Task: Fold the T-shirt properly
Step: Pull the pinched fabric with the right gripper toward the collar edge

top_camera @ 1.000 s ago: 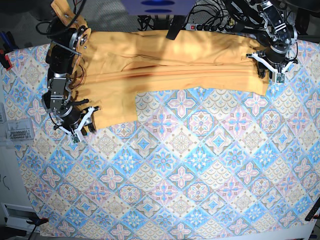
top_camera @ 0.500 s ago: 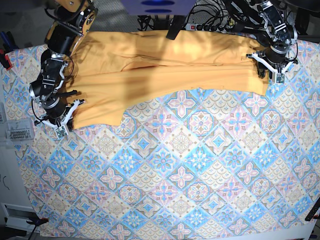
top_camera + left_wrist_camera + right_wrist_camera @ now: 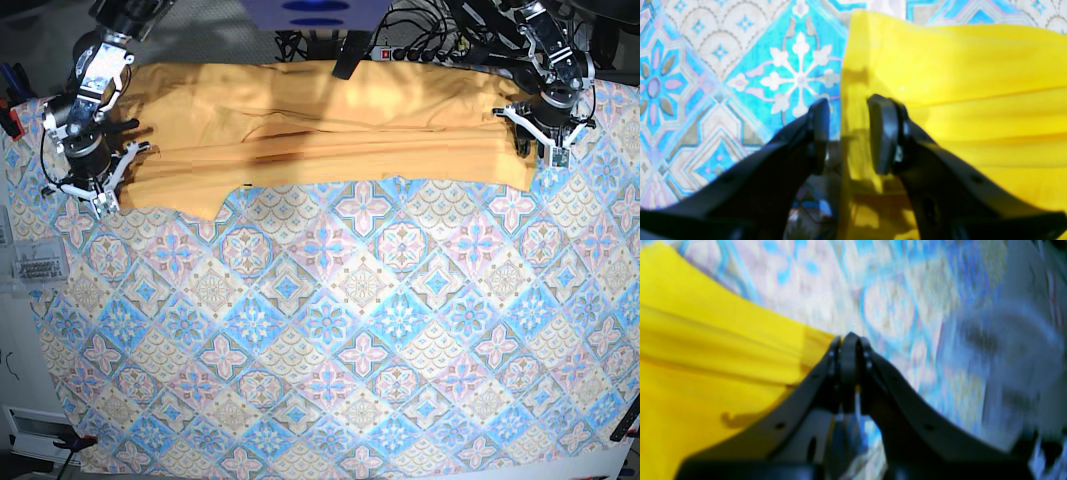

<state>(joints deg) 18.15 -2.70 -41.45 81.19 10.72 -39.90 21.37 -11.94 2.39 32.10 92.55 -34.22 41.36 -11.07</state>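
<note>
The yellow-orange T-shirt [image 3: 330,120] lies stretched in a long band across the far side of the table. My right gripper [image 3: 100,192] sits at its left end. In the right wrist view that gripper [image 3: 848,340] is shut, with a corner of the T-shirt [image 3: 706,356] pinched at its tips. My left gripper [image 3: 548,145] is at the shirt's right end. In the left wrist view it [image 3: 846,130] stands open, its fingers [image 3: 883,133] straddling the edge of the T-shirt [image 3: 957,83] with a gap on both sides.
The blue-pink patterned tablecloth [image 3: 350,330] covers the whole table. Cables and a power strip [image 3: 420,50] run along the far edge behind the shirt. A clear box of small parts [image 3: 35,265] sits off the left side.
My right gripper has shut on the shirt's lower left flap and travelled up and to the left, dragging that flap with it. The left gripper has stayed in place.
</note>
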